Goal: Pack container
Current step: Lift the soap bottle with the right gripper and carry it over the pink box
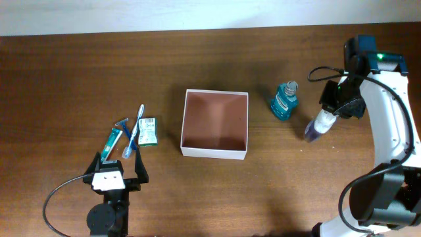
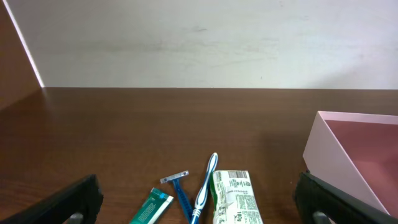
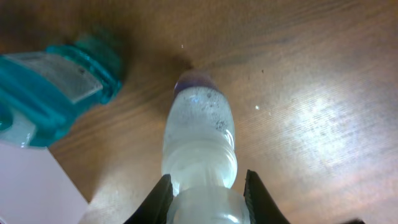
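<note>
At the middle of the dark wooden desk (image 1: 66,85) sits the square, white-walled, open-top container (image 1: 214,153) with a reddish-brown inside, the right pincer (image 1: 335,110) at its 3 o'clock clamped on a clear plastic bottle (image 1: 317,125) with a purple end, the left pincer (image 1: 118,164) at 8 o'clock gaping wide, holding nothing.
</note>
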Robot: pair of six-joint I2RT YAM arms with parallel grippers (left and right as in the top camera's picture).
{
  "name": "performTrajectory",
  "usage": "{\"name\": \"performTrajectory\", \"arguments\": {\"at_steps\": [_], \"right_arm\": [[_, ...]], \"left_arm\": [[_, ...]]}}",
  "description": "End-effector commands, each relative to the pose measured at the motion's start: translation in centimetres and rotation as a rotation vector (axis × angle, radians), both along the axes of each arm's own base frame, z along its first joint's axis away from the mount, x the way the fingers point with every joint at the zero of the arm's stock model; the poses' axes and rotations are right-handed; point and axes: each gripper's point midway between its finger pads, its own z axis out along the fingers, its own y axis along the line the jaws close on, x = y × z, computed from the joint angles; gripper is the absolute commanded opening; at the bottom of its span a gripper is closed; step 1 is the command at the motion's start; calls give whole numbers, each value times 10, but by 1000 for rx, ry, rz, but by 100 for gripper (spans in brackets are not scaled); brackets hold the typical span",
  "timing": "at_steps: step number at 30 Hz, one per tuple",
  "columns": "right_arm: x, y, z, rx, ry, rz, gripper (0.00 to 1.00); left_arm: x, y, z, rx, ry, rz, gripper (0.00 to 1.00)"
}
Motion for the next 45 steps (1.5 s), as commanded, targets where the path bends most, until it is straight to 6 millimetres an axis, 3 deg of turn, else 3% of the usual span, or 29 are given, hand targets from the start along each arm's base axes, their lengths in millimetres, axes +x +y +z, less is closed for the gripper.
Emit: {"name": "performTrajectory", "arguments": {"at_steps": [1,9,16,21,36,45], "right_arm": [[1,0,44,-16,-112,27,20],[-2,23,83,-17,-145,103,23],[2,78,119,11,-236,245,23],[-1,135,136,66,-293,379,23],[-18,238,148,143,-378,593,23],[-9,267,140,131,-404,611,23]], "left_arm": [[0,-2,-1,11,-2,-12,99],[0,-2,-1,11,-2,-12,99],[0,-2,-1,11,-2,-12,99],[0,-2,-1,11,-2,-12,99],[0,-2,-1,11,-2,-12,99],[0,-2,-1,11,-2,-12,99]]}}
